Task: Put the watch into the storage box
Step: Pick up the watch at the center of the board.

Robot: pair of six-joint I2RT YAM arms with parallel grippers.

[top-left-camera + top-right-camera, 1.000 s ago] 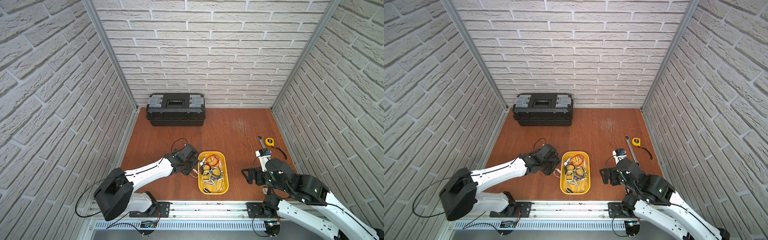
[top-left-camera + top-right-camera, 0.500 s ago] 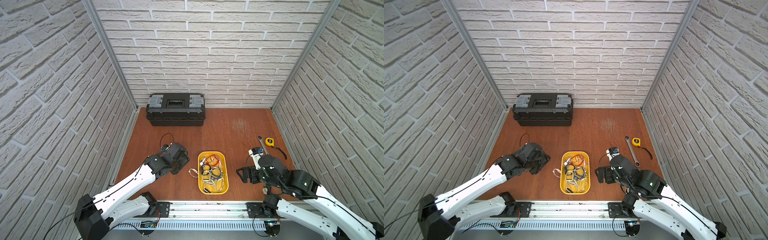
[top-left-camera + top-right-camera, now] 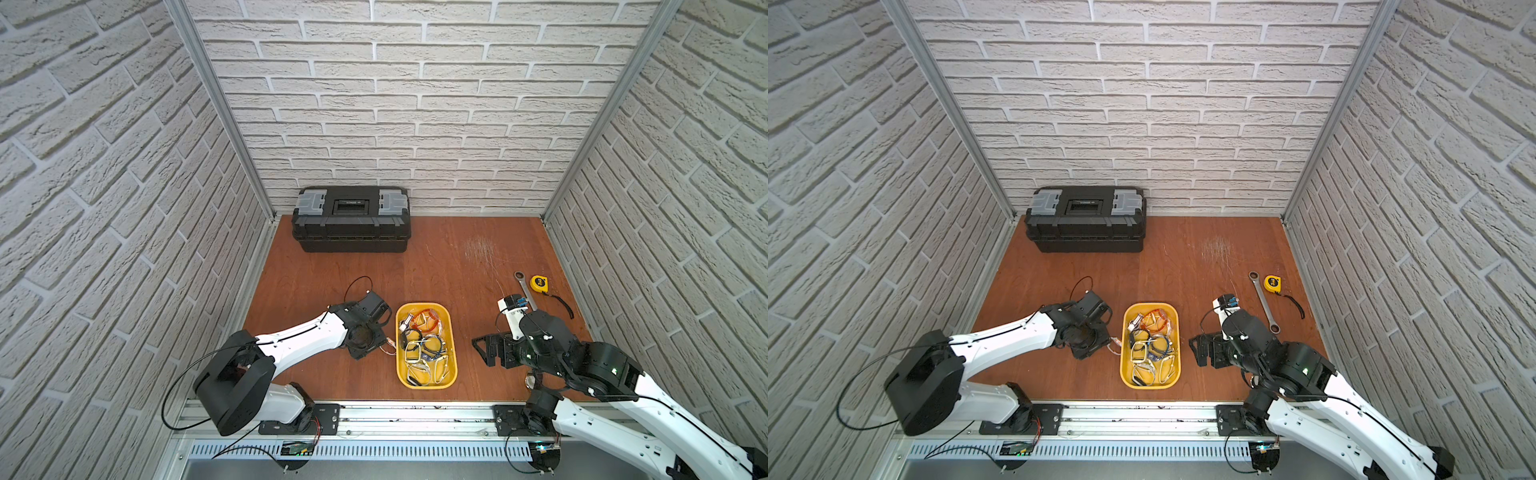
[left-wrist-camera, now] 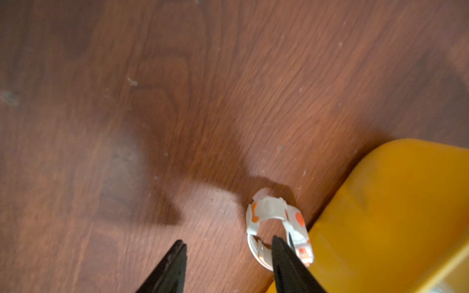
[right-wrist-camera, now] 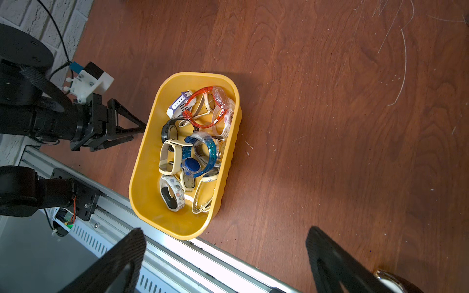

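The left wrist view is smeared; the watch (image 4: 269, 215) has its lower loop behind one finger (image 4: 286, 266) of the left gripper (image 4: 227, 239), contact unclear; the storage box (image 4: 393, 215) runs off the frame; a shiny round thing (image 5: 383, 277) is cut by the right wrist view's edge.

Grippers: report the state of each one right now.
Left gripper: open, fingers apart at the white-and-orange watch, not holding it.
Right gripper: open, empty.

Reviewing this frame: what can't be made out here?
- Left wrist view: white-orange watch is blurred; a left claw finger covers part, so contact is unclear.
- Top views: left claw hides most of it.
- Right wrist view: silvery round object cut off by frame edge and right claw.
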